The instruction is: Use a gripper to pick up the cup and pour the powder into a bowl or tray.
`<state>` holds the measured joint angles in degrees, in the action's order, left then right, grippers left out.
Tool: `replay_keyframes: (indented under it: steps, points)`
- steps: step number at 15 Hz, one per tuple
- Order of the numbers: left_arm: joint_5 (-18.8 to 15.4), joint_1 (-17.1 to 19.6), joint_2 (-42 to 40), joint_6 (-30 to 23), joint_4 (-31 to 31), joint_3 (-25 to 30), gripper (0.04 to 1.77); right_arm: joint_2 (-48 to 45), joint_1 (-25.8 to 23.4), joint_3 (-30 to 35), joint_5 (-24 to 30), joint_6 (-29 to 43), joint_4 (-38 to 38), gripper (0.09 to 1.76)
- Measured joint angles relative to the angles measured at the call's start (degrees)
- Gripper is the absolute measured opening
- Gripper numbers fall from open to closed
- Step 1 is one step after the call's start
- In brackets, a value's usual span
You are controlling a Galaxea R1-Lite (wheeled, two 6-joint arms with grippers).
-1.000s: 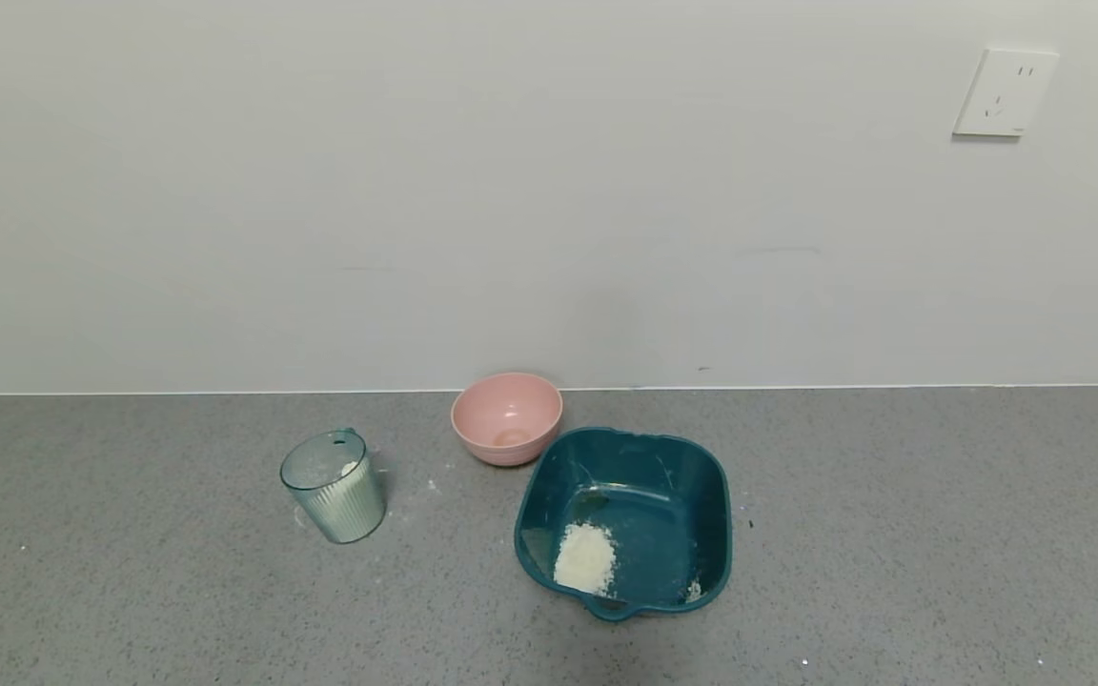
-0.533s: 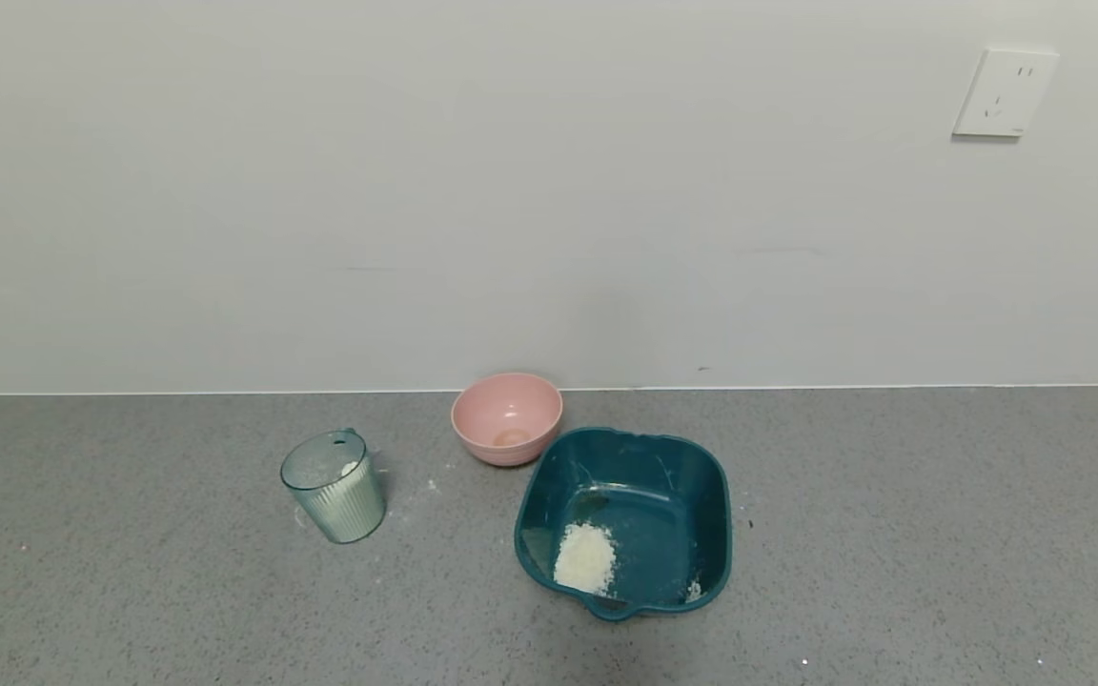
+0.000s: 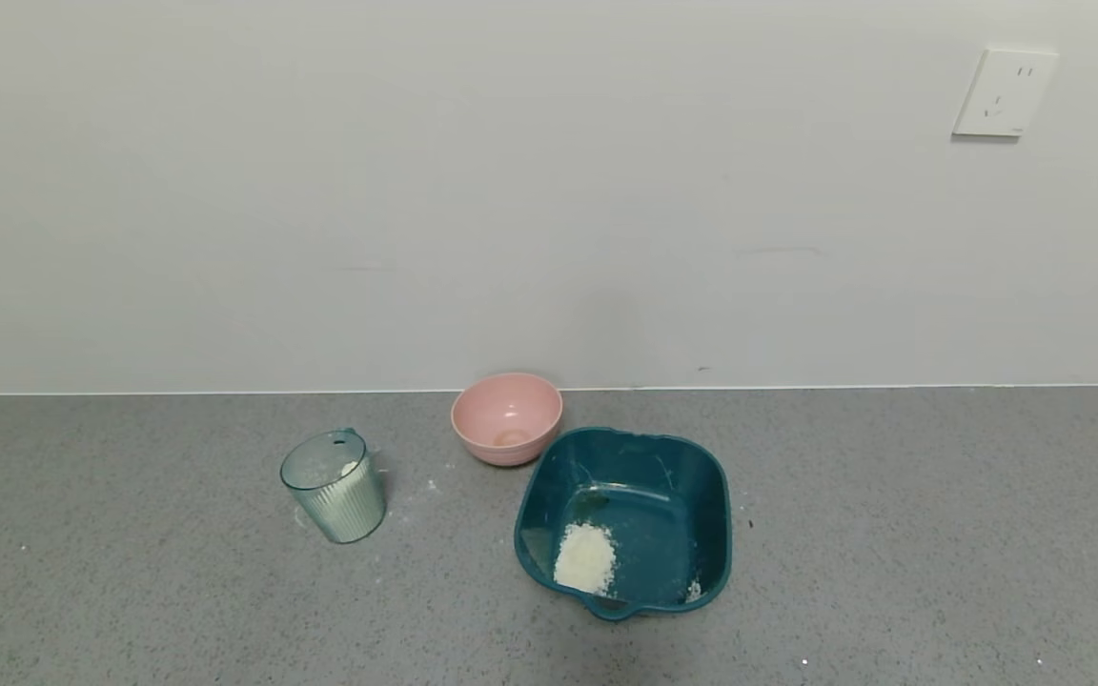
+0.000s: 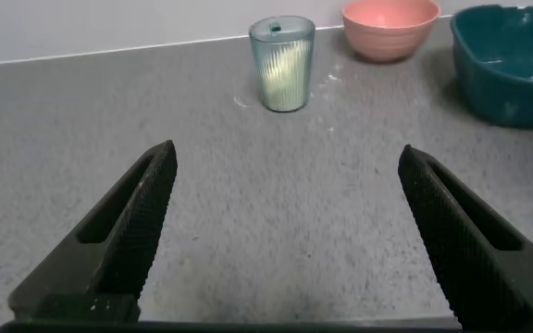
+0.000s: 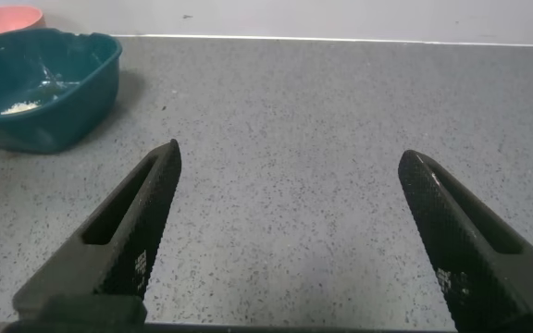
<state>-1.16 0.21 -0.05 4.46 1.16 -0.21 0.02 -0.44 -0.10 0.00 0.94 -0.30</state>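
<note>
The ribbed pale blue-green cup (image 3: 334, 486) stands upright on the grey counter, left of centre, with white powder (image 3: 350, 469) inside. The dark teal tray (image 3: 701, 481) sits to its right and holds a small heap of white powder (image 3: 586, 558). No gripper shows in the head view. My left gripper (image 4: 285, 157) is open and empty, well above the counter, with the cup (image 4: 282, 64) well ahead of it and the tray (image 4: 516, 88) off to one side. My right gripper (image 5: 290, 157) is open and empty over bare counter, the tray (image 5: 54, 106) ahead to its side.
A round pink bowl (image 3: 507, 417) stands by the wall just behind the tray, also in the left wrist view (image 4: 389, 28). A few white powder specks lie on the counter near the cup. A wall socket (image 3: 1005, 92) is at upper right.
</note>
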Motion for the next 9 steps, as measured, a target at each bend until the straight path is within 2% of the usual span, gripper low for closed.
replay_keyframes:
  steps: [2, 4, 9]
  points:
    - [-0.07, -0.02, 0.00, -1.19, -0.80, -0.01, 1.72, -0.02, 0.00, 0.00, 0.00, 0.02, 0.00, 1.71]
    - [0.43, -0.05, 0.00, -4.56, -1.00, 0.02, 1.72, 0.00, 0.00, 0.00, 0.00, 0.00, 0.00, 1.71]
    - [0.72, -0.02, 0.00, -5.14, -0.98, 0.02, 1.72, 0.00, -0.02, 0.00, 0.00, 0.05, 0.00, 1.71]
